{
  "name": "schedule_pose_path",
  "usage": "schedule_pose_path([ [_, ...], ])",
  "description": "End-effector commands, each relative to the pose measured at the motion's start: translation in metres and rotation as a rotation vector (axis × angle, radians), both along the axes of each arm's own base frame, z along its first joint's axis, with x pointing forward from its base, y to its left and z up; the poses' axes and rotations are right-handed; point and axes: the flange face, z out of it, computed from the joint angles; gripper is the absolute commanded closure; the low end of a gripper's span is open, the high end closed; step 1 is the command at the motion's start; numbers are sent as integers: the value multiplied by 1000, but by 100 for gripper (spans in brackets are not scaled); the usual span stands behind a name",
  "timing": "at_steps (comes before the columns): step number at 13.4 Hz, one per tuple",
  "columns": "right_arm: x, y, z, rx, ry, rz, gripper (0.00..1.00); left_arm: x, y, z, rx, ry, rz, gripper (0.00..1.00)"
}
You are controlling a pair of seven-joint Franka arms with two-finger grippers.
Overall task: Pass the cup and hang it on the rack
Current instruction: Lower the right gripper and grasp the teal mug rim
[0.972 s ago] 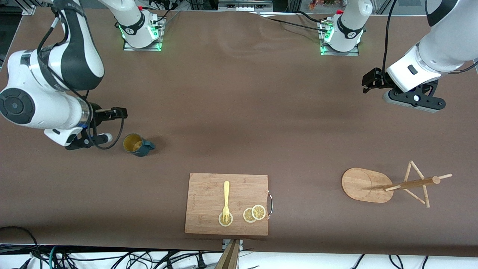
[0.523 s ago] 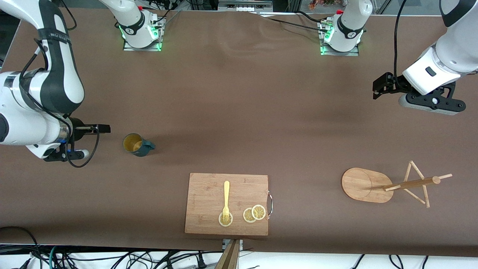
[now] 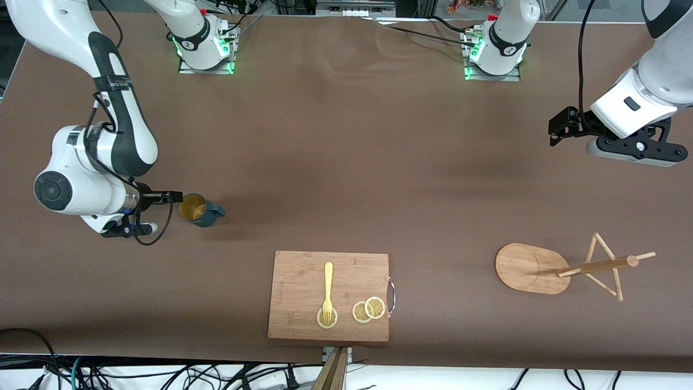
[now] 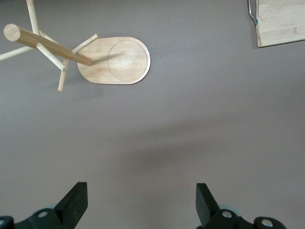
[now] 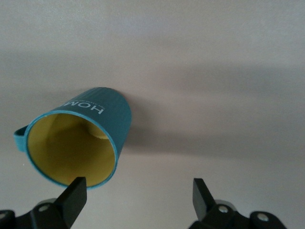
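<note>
The right tool (image 3: 174, 197) hovers with its fingers apart just beside the cup (image 3: 198, 209), which stands upright on the desk (image 3: 346, 162), one fingertip (image 5: 74, 196) at its rim. The left tool (image 3: 560, 125) waits, fingers spread, above bare desk, the rack (image 4: 83, 52) standing well apart from it.

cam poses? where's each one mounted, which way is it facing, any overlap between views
Front: high across the table, facing both bases; shows both arms, cup, rack, cutting board.
Left wrist: on the left arm, looking down past the open left gripper at the rack and a cutting board corner.
Right wrist: on the right arm, looking past the open right gripper at the cup.
Shared: front and left wrist both show the rack; front and right wrist, the cup.
</note>
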Motion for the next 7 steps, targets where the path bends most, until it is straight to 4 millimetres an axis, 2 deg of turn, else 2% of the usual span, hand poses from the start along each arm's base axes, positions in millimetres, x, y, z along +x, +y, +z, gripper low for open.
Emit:
schedule_pose_path([
  [1,-6,8,-8,32,-19,-28,6,4,1,7,20,-12,-11,0],
  [3,-4,8,-12,32,-25,-30,9,5,3,7,20,-11,-8,0],
  [4,-3,8,-18,32,-29,-29,14,5,4,7,18,-11,-8,0],
  [6,-1,8,-28,33,-35,-35,27,5,5,6,20,-10,-2,0],
  [7,-1,10,-33,48,-38,-50,39,6,5,6,20,-12,-2,0],
])
